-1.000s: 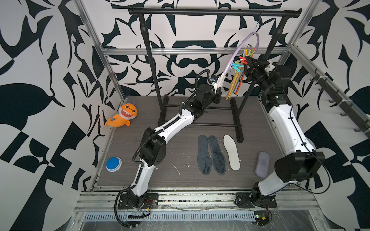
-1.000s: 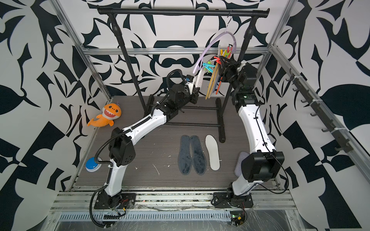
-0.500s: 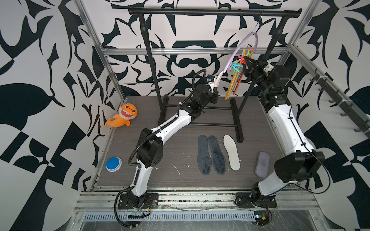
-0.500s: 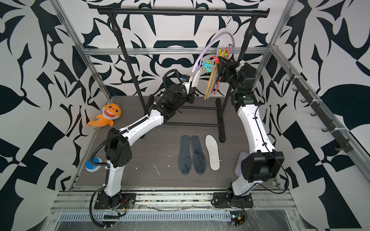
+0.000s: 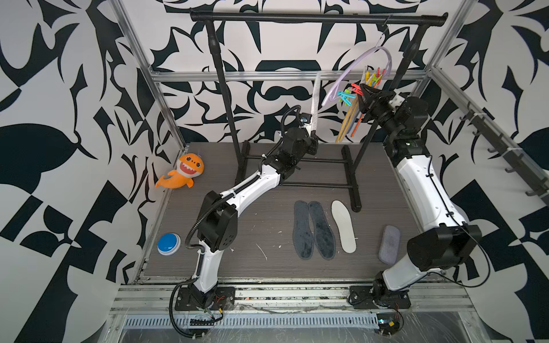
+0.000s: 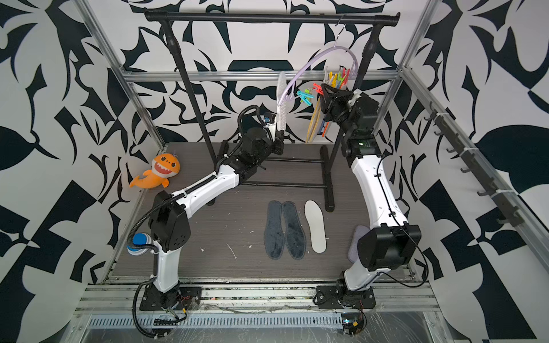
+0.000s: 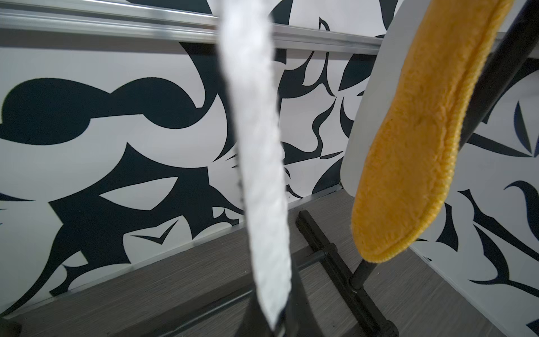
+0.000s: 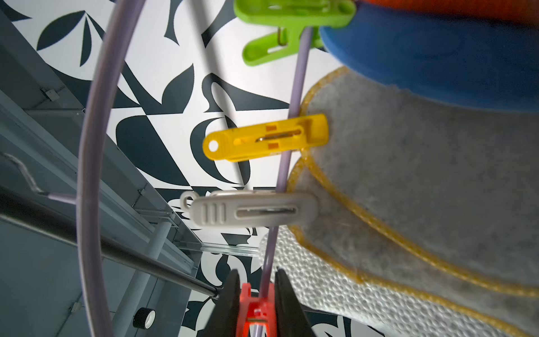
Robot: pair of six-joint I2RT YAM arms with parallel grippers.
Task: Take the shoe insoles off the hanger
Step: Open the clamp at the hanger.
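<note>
Since a second ago the left gripper (image 5: pixel 311 132), pressed together on the lower end of a thin white dimpled insole (image 5: pixel 315 98), has drawn it clear of the pale lilac arched plastic hanger (image 8: pixel 84 163). The hanger hangs from the black tubular rail (image 5: pixel 297 17). The right gripper (image 8: pixel 256 278) pinches a red plastic peg (image 8: pixel 254 312) on the hanger.

Done: two fuzzy dark grey-blue insoles (image 5: pixel 313 230) and one flat white insole (image 5: pixel 344 227) lie on the grey wood-grain surface (image 5: pixel 261 222).

Outstanding: a fuzzy orange insole (image 7: pixel 408 146) and others are pegged; count unclear.

Obstructions: the rail's foot bars (image 5: pixel 326 160) lie beneath the held insole. A lilac-grey oblong pad (image 5: pixel 389 245) and an orange plush shark (image 5: pixel 182 175) sit well apart.
</note>
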